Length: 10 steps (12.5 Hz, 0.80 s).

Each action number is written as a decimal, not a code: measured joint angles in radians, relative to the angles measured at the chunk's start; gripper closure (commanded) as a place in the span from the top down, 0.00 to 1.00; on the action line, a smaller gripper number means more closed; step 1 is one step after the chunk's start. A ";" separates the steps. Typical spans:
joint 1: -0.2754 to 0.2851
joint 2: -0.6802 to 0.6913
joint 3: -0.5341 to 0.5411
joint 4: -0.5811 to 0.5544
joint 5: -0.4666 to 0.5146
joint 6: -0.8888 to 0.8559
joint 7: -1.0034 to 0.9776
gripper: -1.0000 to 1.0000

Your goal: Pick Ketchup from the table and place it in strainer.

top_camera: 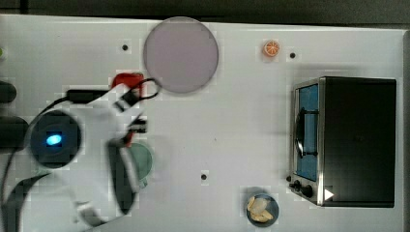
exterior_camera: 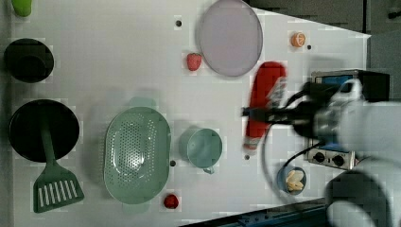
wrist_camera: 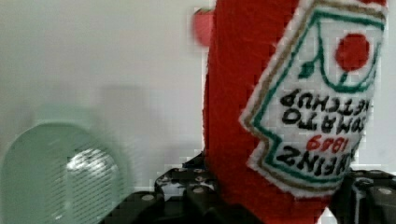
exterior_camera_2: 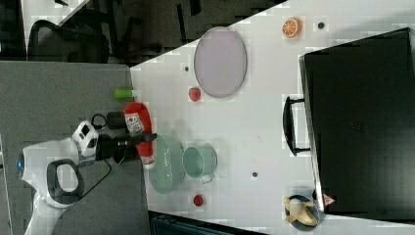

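The Ketchup (exterior_camera: pixel 263 101) is a red squeeze bottle with a white cap and a white label with a red tomato. The tool (exterior_camera: pixel 253 112) grips it around the middle, up in the air over the bench. In the left view it is long from top to bottom, cap end down. The strainer (exterior_camera: pixel 136 154) is a pale green oval basket with many small holes. It sits empty on the bench.

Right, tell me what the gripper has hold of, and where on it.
The gripper is shut on the red ketchup squeeze bottle with the white label, gripped across its middle, at the label's lower end.
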 measured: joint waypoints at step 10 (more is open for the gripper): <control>0.120 0.380 0.248 -0.006 -0.040 0.331 0.447 0.87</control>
